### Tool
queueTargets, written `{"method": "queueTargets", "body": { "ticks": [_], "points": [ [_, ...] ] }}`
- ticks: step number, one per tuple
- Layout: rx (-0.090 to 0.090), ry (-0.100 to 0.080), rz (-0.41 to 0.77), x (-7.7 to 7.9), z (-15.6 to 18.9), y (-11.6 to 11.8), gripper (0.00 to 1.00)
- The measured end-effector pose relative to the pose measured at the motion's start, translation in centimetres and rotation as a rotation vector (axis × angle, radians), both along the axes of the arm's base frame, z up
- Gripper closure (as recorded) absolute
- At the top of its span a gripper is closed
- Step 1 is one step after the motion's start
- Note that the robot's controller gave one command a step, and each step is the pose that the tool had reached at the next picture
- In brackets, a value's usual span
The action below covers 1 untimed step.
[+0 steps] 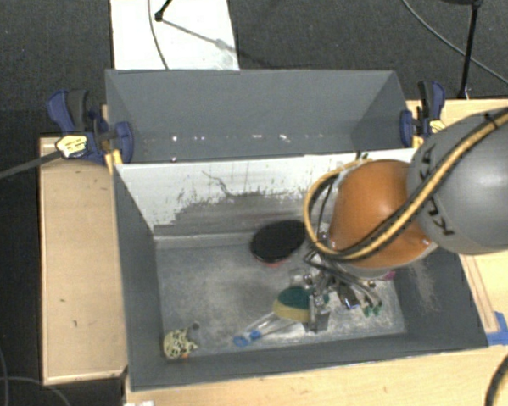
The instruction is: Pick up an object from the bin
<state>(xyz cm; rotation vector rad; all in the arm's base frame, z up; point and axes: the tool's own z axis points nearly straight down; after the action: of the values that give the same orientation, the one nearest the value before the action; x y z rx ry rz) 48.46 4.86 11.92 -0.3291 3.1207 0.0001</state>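
My gripper (320, 303) is low in the front right part of the bin, under the arm's orange cover. Right at its left side lies a small yellow and dark green pad (291, 305), touching or nearly touching it. A clear pen-like stick with a blue tip (257, 331) lies just in front of the pad, pointing left. A black round disc (277, 240) rests behind the gripper near the bin's back wall. Small green bits (372, 310) show at the gripper's right.
A crumpled yellowish ball (180, 344) sits in the front left corner of the bin. The arm and its orange cover with cables hang over the bin's right side and hide the floor there. Bare floor lies at centre left.
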Motion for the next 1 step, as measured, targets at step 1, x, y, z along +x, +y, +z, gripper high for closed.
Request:
{"method": "queueTargets", "body": {
  "ticks": [1],
  "points": [
    [0.000,-0.004,-0.003,0.15,5.34,0.01,1.00]
  ]
}}
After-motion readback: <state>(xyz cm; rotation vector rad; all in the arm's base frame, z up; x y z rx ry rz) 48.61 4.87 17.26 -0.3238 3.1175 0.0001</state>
